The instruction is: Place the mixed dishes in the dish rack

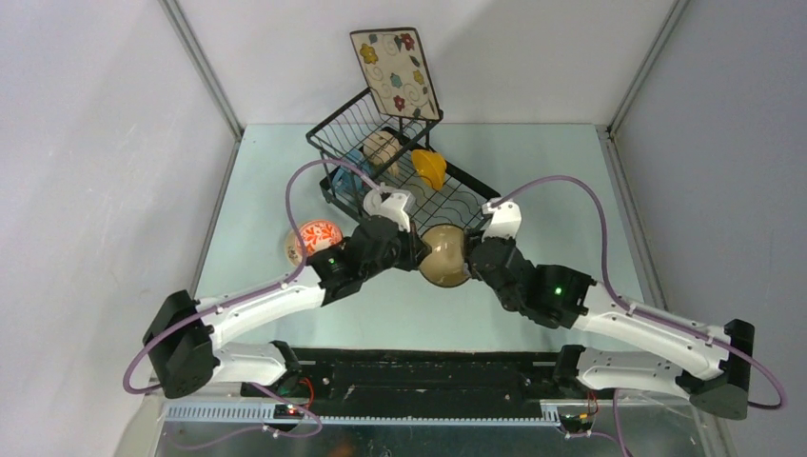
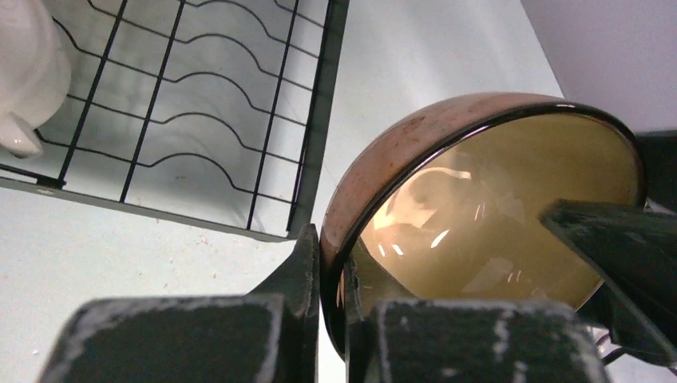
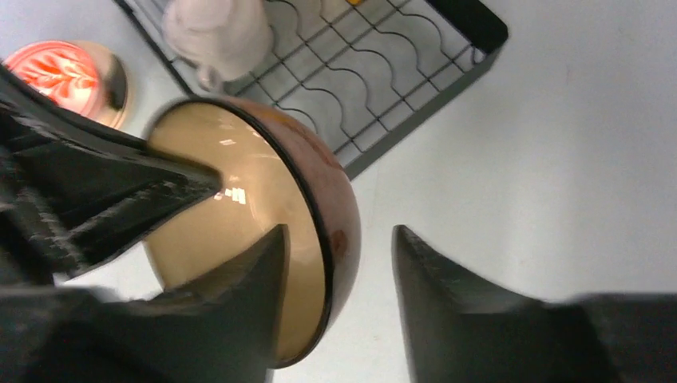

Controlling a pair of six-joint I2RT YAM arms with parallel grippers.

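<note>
The tan bowl point(image 1: 444, 255) point(image 2: 479, 199) point(image 3: 239, 207) hangs on edge between both grippers, just in front of the dish rack point(image 1: 457, 190) point(image 2: 319, 120) point(image 3: 447, 76). My left gripper point(image 1: 416, 249) point(image 2: 334, 263) is shut on the bowl's rim. My right gripper point(image 1: 473, 255) point(image 3: 339, 231) stands open astride the opposite rim, one finger inside the bowl and the other clear of its outer wall. The square floral plate point(image 1: 395, 71) leans in the rack's basket, with the beige mug point(image 1: 382, 149) and orange-yellow bowl point(image 1: 429, 168) below it. The red-patterned bowl point(image 1: 314, 240) point(image 3: 68, 72) sits on the table to the left.
A pale dish point(image 2: 24, 72) point(image 3: 219, 32) rests in the rack near its left side. Something blue point(image 1: 347, 171) shows at the rack's left end. Grey walls close in the table on both sides and at the back.
</note>
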